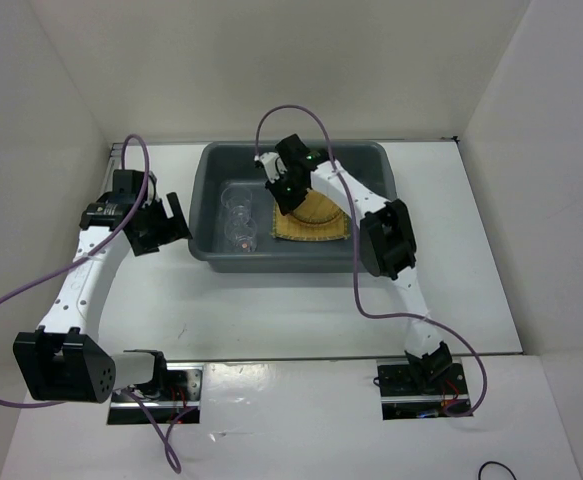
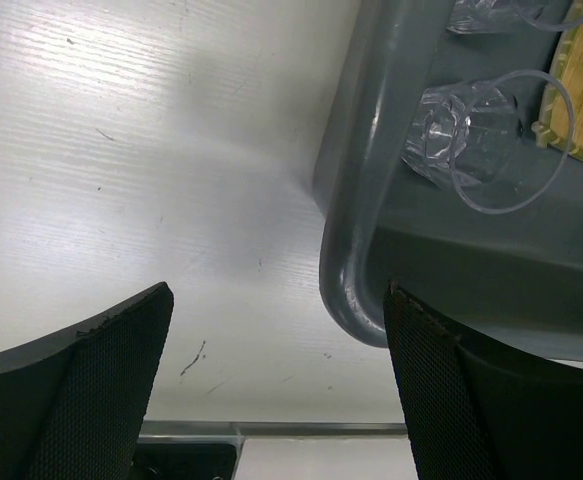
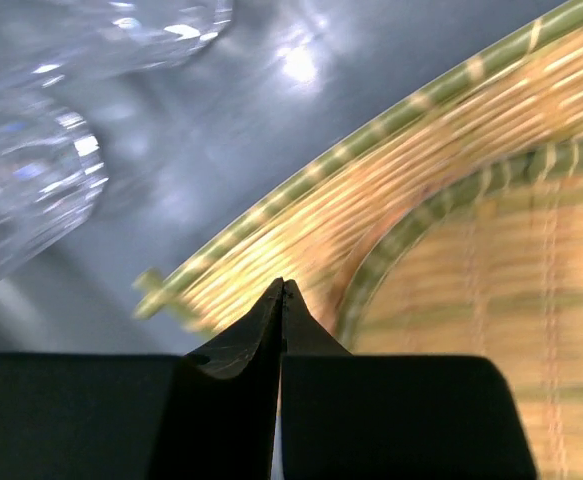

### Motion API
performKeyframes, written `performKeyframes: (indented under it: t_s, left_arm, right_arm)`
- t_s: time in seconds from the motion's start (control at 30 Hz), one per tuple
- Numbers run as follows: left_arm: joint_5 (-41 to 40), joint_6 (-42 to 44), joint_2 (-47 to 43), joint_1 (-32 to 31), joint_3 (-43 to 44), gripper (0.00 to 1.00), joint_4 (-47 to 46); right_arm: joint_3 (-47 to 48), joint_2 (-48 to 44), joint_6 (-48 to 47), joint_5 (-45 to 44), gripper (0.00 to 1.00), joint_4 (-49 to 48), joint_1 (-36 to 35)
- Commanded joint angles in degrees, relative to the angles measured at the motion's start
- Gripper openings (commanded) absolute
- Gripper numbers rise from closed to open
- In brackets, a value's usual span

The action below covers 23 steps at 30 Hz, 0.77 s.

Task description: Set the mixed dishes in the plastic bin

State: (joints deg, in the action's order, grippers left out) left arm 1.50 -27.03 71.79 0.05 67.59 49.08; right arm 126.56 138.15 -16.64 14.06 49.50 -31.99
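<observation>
top external view: the dark grey plastic bin [image 1: 207, 205] sits at the centre of the upper half of the frame on the white table [image 1: 271, 310]. inside it, clear glass cups [image 1: 238, 216] stand in the left part and yellow woven pieces [image 1: 321, 225] lie in the right part. the right gripper [image 1: 283, 196] reaches down into the bin, just at the upper left edge of the woven pieces. the left gripper [image 1: 163, 226] is outside the bin, beside its left wall.

left wrist view: the left gripper [image 2: 276, 385] has its fingers [image 2: 101, 390] spread wide with nothing between them, well above the table. the bin's rounded corner is at centre right, close to the right finger. a glass cup [image 2: 471, 145] lies tilted in the bin at upper right.

right wrist view: the right gripper [image 3: 283, 305] has its tips pressed together on nothing. they sit over the curved, green-edged rim of the woven pieces [image 3: 451, 250]. blurred cups are at upper left.
</observation>
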Motion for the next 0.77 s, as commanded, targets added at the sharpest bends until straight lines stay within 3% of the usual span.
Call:
performKeyframes:
  t_s: [0.0,0.07,0.13,0.17,0.2,0.23,0.37,0.53,0.73]
  left_arm:
    - [0.1,1.0,-1.6,0.8,1.1,0.92,-2.1]
    - [-0.5,1.0,-2.5,0.8,2.5,0.92,-3.0]
    - [-2.3,1.0,-4.6,0.8,3.2,0.92,-4.6]
    - [-3.9,1.0,-5.3,0.8,3.9,0.94,-5.2]
    - [-4.6,1.0,-7.0,0.8,3.9,1.00,-7.0]
    - [-5.2,1.0,-8.0,0.8,3.9,1.00,-8.4]
    - [-5.7,1.9,-17.5,0.8,-2.4,1.00,-22.7]
    - [-6.9,1.9,-32.7,0.8,-17.4,1.00,-42.4]
    - [-8.7,5.9,-36.9,0.8,-21.5,1.00,-42.8]
  right_arm:
    - [-1.6,-11.7,0.6,6.8,0.00,0.7,0.2]
    - [-2.7,-15.4,-0.1,8.3,0.01,1.8,-0.4]
    - [-3.8,-21.8,-0.1,5.6,0.18,1.8,-0.4]
    - [-5.2,-23.7,-0.1,4.0,0.38,1.8,-0.4]
    - [-5.9,-25.5,-0.1,2.0,0.86,1.3,-0.4]
    - [-6.8,-28.9,0.6,-2.7,0.98,1.3,-0.4]
    - [-18.4,-39.2,-2.2,-10.8,0.98,0.1,-0.4]
    - [-32.6,-52.9,-8.8,-13.7,0.98,0.7,1.0]
    - [-38.5,-58.7,-4.6,-9.2,0.98,-0.9,12.5]
